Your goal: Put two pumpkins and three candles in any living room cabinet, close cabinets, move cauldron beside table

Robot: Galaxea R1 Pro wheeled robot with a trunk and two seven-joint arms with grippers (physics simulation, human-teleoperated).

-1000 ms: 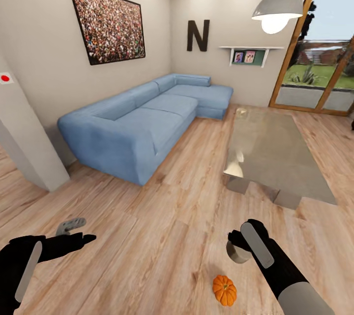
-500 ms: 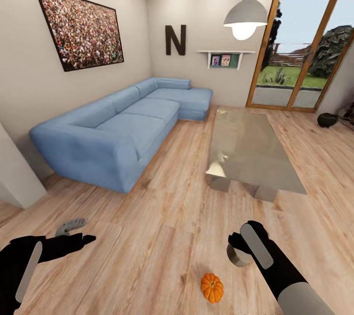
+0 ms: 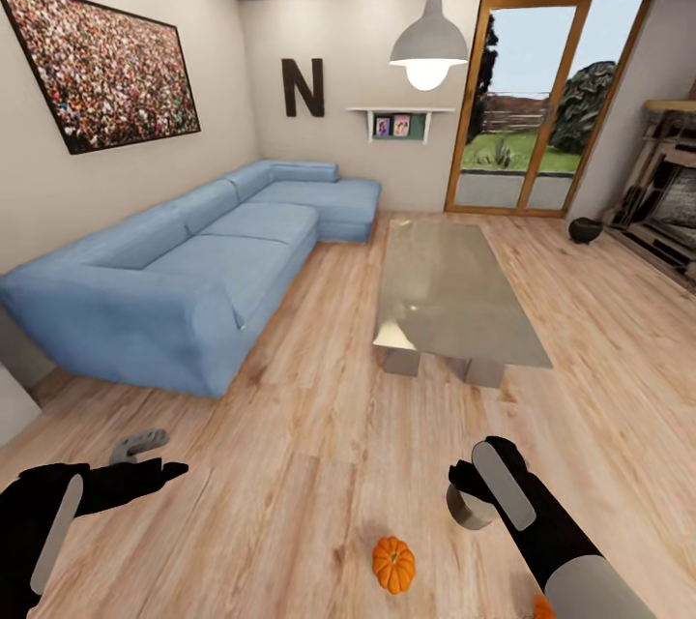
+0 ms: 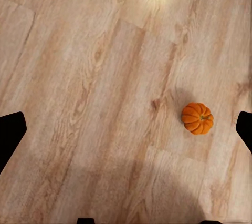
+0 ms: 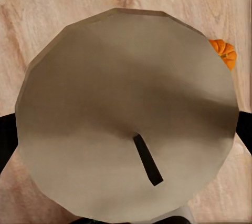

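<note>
1. A pumpkin (image 3: 393, 565) lies on the floor (image 3: 319, 426) between the arms.
2. The right tool (image 3: 476, 493) is clamped on a candle (image 5: 126, 134); the left tool (image 3: 145, 459) hangs apart, empty.
3. The cauldron (image 3: 585, 229) sits well apart from the worktop (image 3: 449, 295).
4. Rolling forward could kick the pumpkin away.

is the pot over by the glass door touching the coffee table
Apart. The head view shows the black pot on the floor near the glass door, with a wide stretch of bare wood floor between it and the coffee table.
</note>
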